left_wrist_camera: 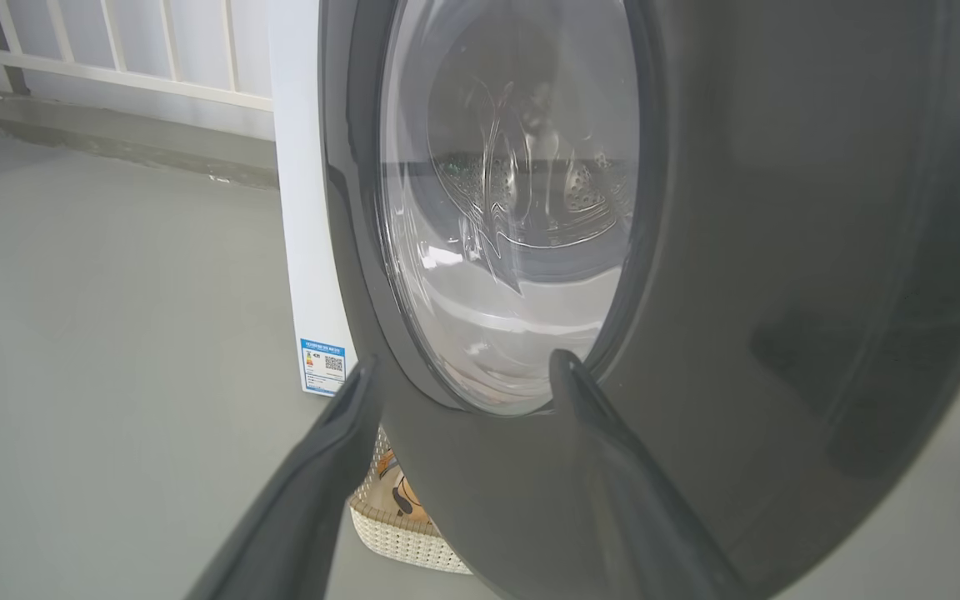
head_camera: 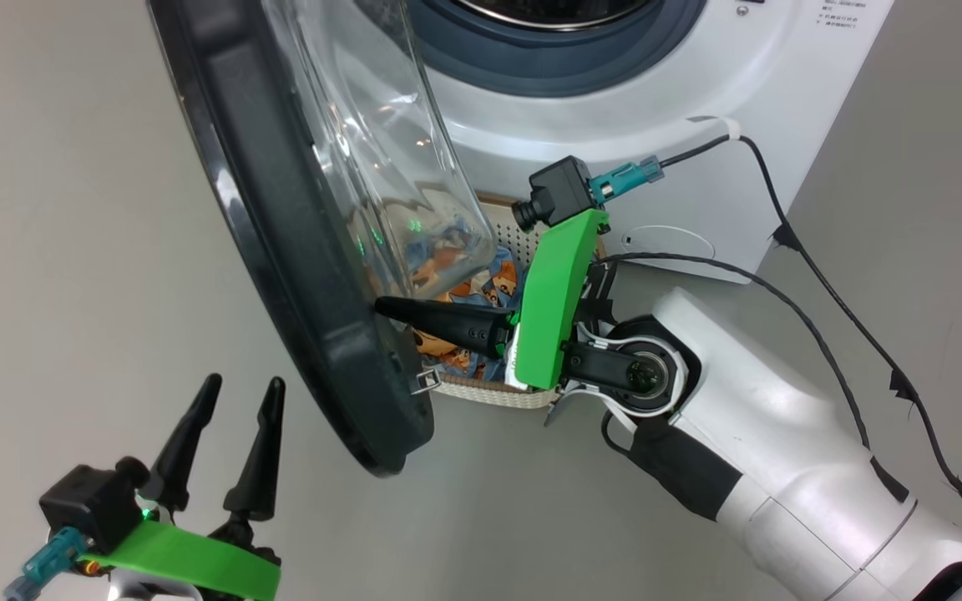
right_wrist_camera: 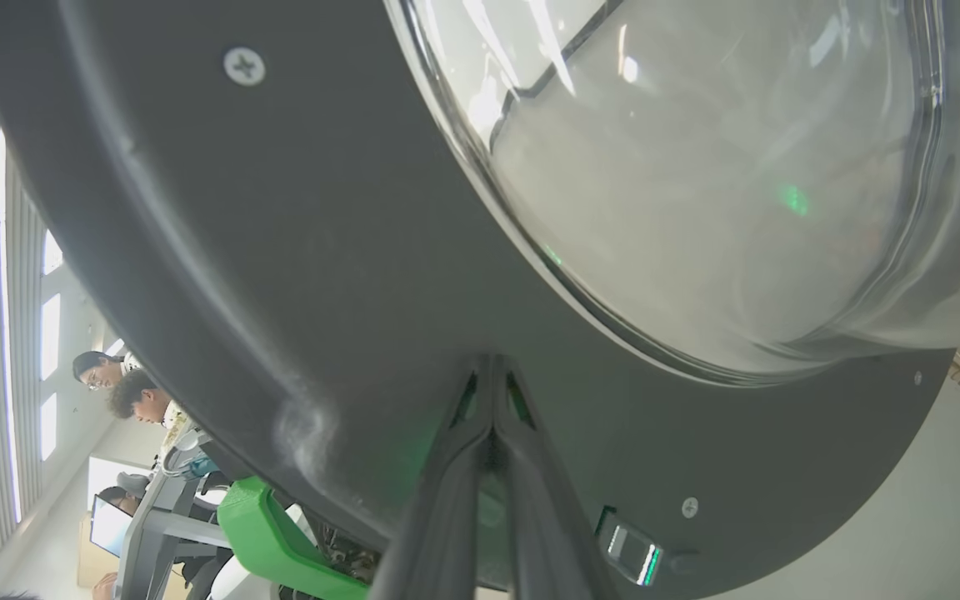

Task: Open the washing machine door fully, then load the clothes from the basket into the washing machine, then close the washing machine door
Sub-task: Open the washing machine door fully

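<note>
nearest, lower left: left gripper (head_camera: 245,382) spread wide, holding nothing, just beside door (head_camera: 281,250)'s outer face. beyond, door swung well out, judged not yet fully open. likely stiff, heavy, hinged; glossy ring slippery, glass bowl best left alone; better pushed on inner ring near latch edge. across it, right gripper (head_camera: 382,305) pinched shut on nothing, tips seemingly against inner ring under bowl, forearm reaching in from lower right, wrist bent left. behind, basket (head_camera: 489,391) on floor, clothes (head_camera: 498,280) inside, soft and light. farthest, washing machine (head_camera: 656,125), drum mouth uncovered.
</note>
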